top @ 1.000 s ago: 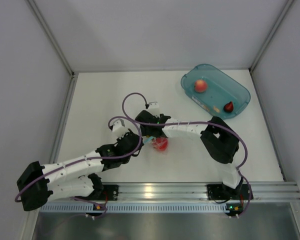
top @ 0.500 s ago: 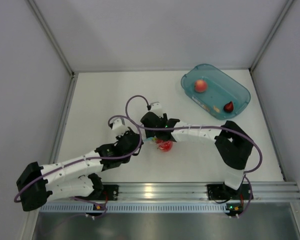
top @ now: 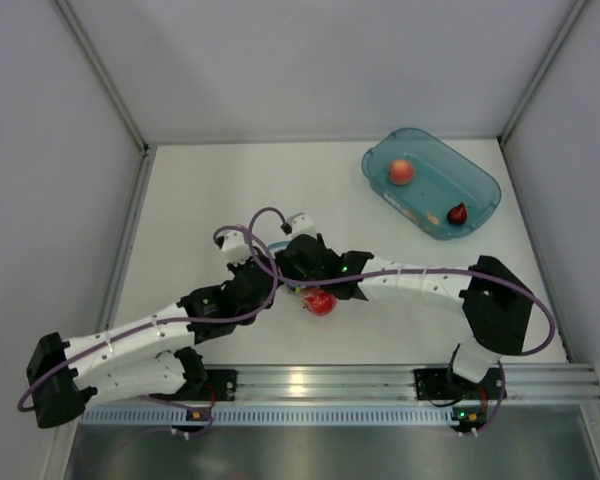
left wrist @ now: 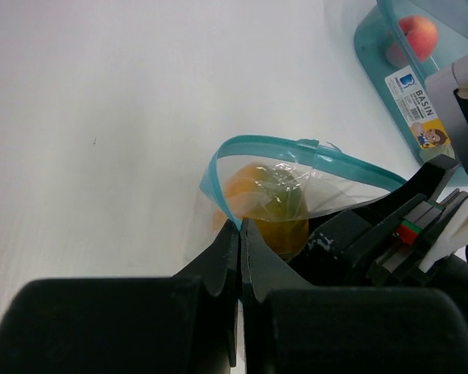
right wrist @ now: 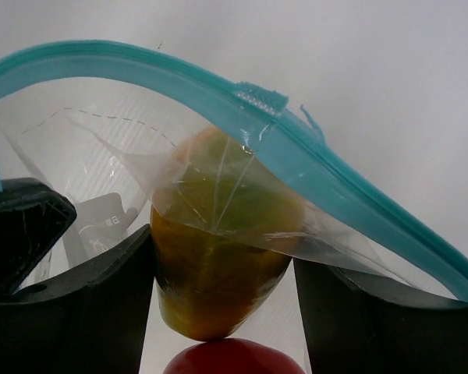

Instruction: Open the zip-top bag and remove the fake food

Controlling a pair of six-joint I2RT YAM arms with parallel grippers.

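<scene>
The zip-top bag [left wrist: 335, 181] lies mid-table, its mouth open and its teal zip strip [right wrist: 218, 86] arched. My left gripper [left wrist: 240, 226] is shut on the strip's near corner. My right gripper [right wrist: 224, 261] reaches into the mouth, and its fingers [right wrist: 101, 288] press both sides of the yellow-orange mango [right wrist: 210, 296], partly under clear film. The mango [left wrist: 274, 209] also shows through the bag in the left wrist view. A red tomato ball [top: 320, 302] lies right under the mango; whether it is inside the bag is unclear. A peach ball [top: 401, 171] and a dark red piece [top: 458, 213] lie in the tub.
The teal translucent tub [top: 410, 131] stands at the back right, near the right wall. Both arms cross at mid-table with purple cables looping over them. White walls close in the table on three sides, and a metal rail runs along the near edge.
My right arm has risen and its gripper has stayed about as far open. The bag and tomato shifted slightly toward the near edge. The left gripper kept its hold.
</scene>
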